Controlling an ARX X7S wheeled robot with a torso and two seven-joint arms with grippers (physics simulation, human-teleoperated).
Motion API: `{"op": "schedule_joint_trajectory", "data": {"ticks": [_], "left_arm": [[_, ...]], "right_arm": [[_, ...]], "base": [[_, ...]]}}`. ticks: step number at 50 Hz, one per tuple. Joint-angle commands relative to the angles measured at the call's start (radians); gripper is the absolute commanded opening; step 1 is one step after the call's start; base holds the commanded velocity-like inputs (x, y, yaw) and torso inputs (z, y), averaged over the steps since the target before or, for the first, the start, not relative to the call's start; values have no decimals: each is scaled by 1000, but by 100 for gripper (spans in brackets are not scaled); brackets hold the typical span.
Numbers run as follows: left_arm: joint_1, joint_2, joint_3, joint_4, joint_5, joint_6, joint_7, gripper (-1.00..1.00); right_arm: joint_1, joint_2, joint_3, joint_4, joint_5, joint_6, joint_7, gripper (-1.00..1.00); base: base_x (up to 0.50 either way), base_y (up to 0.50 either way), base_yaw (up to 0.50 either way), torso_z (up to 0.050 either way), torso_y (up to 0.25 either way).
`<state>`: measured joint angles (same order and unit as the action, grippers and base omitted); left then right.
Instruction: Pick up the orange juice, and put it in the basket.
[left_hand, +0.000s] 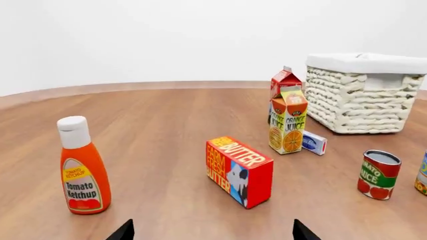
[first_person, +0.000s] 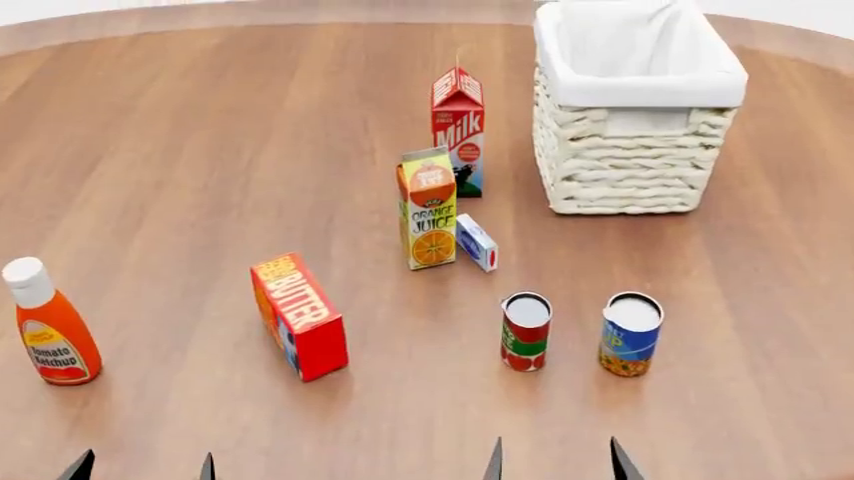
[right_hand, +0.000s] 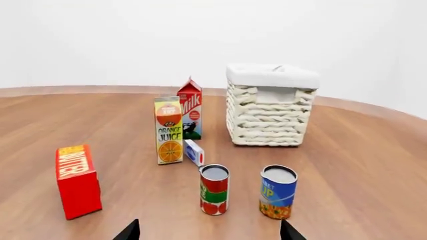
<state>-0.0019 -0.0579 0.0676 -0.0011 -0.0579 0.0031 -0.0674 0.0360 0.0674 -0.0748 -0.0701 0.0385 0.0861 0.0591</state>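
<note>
The orange juice is a tall yellow carton standing upright mid-table, also seen from the left wrist and the right wrist. Behind it and to the right stands the cream wicker basket with its white cloth lining. My left gripper is open at the near left edge, its dark fingertips far apart. My right gripper is open at the near edge too, fingertips spread. Both are well short of the carton and hold nothing.
A red Milk carton stands just behind the juice, a small white-blue box lies against its right. A butter box, ketchup bottle, red can and blue can stand nearer me on the wooden table.
</note>
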Motion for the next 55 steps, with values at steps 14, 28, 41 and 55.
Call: {"op": "schedule_joint_trajectory", "data": {"ticks": [14, 28, 41, 55], "left_arm": [[-3, -31, 37, -1, -31, 4, -37, 100], [-5, -47, 55, -2, -47, 6, -55, 100], [-6, -58, 69, -3, -58, 8, -68, 100], [-8, -69, 82, -3, -69, 11, -81, 100]], "right_arm": [[0, 32, -41, -29, 41, 15, 20, 100], [-14, 52, -51, -64, 63, 24, 34, 100], [-16, 60, -58, -72, 83, 18, 46, 100], [-11, 70, -64, -73, 101, 15, 57, 100]], "base": [[189, 0, 0, 0, 0], [191, 0, 0, 0, 0], [190, 0, 0, 0, 0], [192, 0, 0, 0, 0]]}}
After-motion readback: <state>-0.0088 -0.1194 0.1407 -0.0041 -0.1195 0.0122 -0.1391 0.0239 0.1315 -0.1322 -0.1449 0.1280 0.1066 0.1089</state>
